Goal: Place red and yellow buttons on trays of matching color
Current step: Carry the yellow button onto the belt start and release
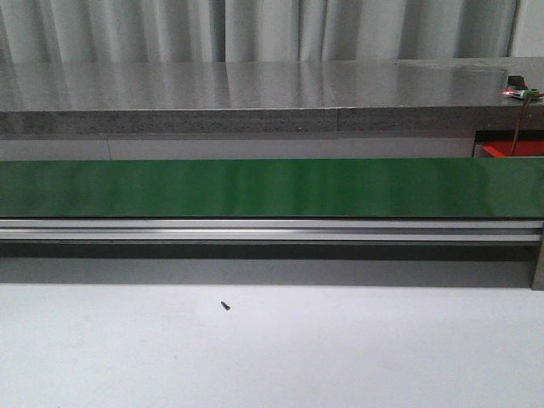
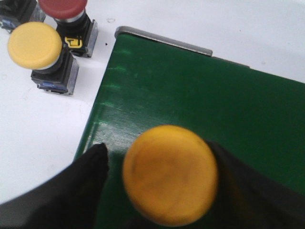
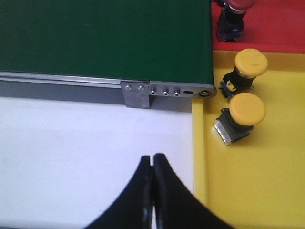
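In the left wrist view my left gripper point(image 2: 156, 151) is partly open around a yellow button point(image 2: 170, 174), just above the end of the green conveyor belt point(image 2: 200, 95). Its wide cap hides the body between the fingers. Another yellow button point(image 2: 35, 44) and a red button point(image 2: 63, 6) stand on the white table beside the belt. In the right wrist view my right gripper point(image 3: 152, 158) is shut and empty over the white table, next to the yellow tray point(image 3: 257, 186). Two yellow buttons point(image 3: 251, 62) point(image 3: 247, 109) lie in that tray. A red button point(image 3: 236, 12) stands on the red tray point(image 3: 281, 24).
The front view shows the long green belt point(image 1: 272, 187) with its aluminium rail point(image 1: 272, 229), a grey counter behind, a red tray corner point(image 1: 512, 150) at far right and a small dark screw point(image 1: 225, 305) on the table. Neither arm appears there. A dark button body point(image 2: 14, 12) sits at the left wrist view's corner.
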Controlling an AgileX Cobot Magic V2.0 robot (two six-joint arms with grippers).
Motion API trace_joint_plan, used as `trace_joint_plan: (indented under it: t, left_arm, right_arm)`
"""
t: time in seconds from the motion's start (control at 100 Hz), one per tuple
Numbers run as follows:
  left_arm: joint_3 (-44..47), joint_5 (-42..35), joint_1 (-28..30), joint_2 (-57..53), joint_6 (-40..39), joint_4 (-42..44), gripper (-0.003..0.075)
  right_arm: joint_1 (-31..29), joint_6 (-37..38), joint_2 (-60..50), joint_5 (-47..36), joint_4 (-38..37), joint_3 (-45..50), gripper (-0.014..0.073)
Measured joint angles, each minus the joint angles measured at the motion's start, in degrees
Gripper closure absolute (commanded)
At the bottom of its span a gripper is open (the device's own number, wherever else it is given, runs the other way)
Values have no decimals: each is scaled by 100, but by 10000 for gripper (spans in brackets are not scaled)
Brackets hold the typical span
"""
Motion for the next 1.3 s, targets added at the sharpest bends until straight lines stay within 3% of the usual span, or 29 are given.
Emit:
trace_joint_plan:
  t: [0.08, 0.64, 1.07, 1.3]
  left_arm:
    - [0, 37, 0, 0, 4, -24, 90]
    - [0, 74, -145, -1258, 4, -91, 102]
    - [-32, 244, 849, -1203, -288, -138, 102]
    - [-295, 368, 914, -665, -298, 2, 102]
  right_arm:
    - [0, 0, 0, 0, 0, 0, 659]
    - [0, 0, 0, 0, 0, 0, 659]
    - [0, 0, 0, 0, 0, 0, 659]
    - [0, 0, 0, 0, 0, 0, 659]
